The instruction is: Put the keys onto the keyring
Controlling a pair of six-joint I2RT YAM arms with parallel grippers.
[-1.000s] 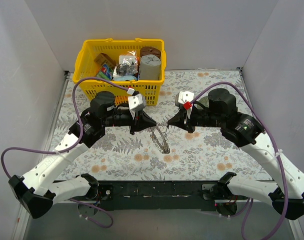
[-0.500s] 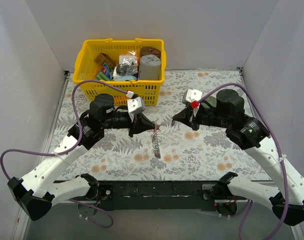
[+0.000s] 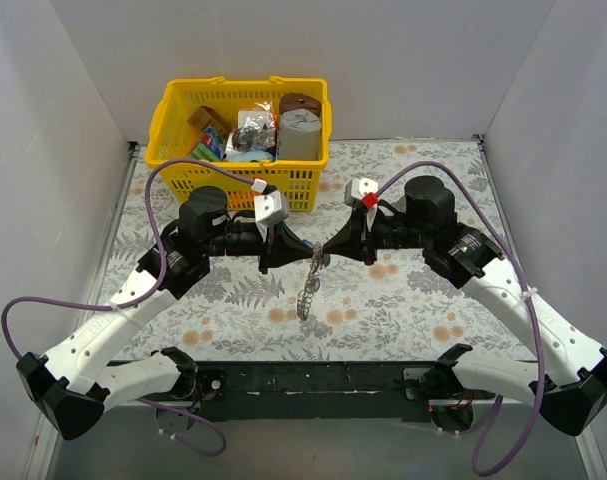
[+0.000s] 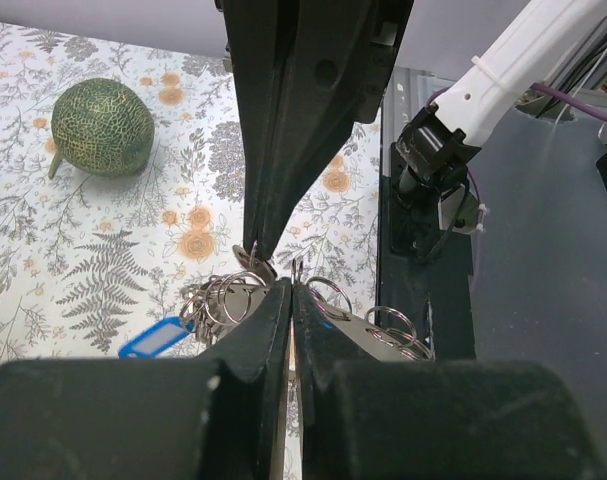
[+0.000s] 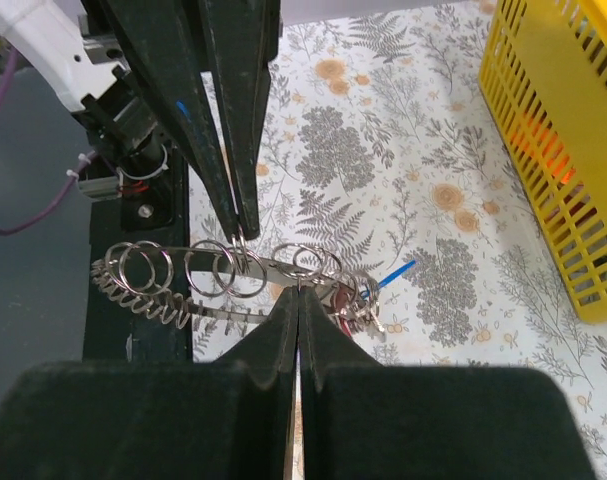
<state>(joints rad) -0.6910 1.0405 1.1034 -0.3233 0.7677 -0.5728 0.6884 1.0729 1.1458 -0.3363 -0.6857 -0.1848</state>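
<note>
Robot arms meeting tip to tip above a flower-patterned counter [image 3: 413,310]. A second ago the right end effector [image 3: 331,250] sat well apart from the left end effector [image 3: 305,251]. It drew back a little further before swinging in. Now the two tips touch, or nearly touch, at the top of the keyring [image 3: 307,288].

The keyring hangs in the air between them, over the middle of the counter. It has swung from slanting down to the right to slanting down to the left. The left end effector is pinched tight on the keyring's upper edge. The right end effector is also closed narrow, its tips pressed against the metal band. Whether it grips the band or only touches it cannot be told.

In the wrist views, small split rings [image 5: 215,268] are threaded along the band, and a blue-headed key [image 4: 153,338] shows beside a cluster of them. A yellow basket [image 3: 173,120] stands at the back.

The arms seem to be adding a second hold on the keyring, likely to steady it or pry it open for threading a key.
</note>
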